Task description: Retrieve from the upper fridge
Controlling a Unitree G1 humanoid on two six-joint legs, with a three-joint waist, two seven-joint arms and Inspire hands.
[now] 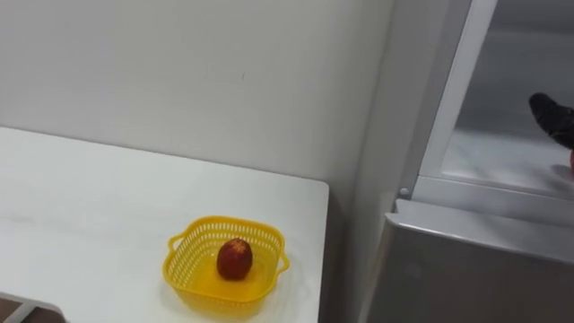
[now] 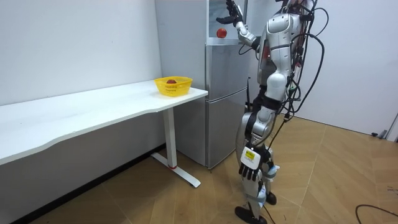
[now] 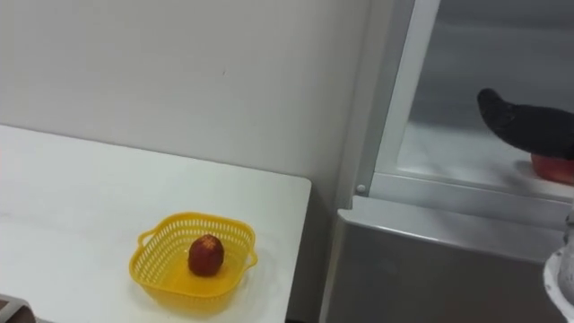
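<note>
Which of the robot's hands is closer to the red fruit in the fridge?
The right. Its right hand is inside the open upper fridge, just above the red fruit. The left arm is not lifted to the fridge, so that hand is farther off.

The basket (image 1: 182, 269) sits on the table (image 1: 90, 206) near its right end, with an apple (image 1: 234, 258) in it. The fridge (image 1: 466, 269) stands to the right of the table, with a second apple (image 3: 552, 167) on its upper shelf (image 3: 448, 148).

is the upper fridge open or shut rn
Open. The inside of the upper fridge shows, with a red fruit on its white shelf.
</note>
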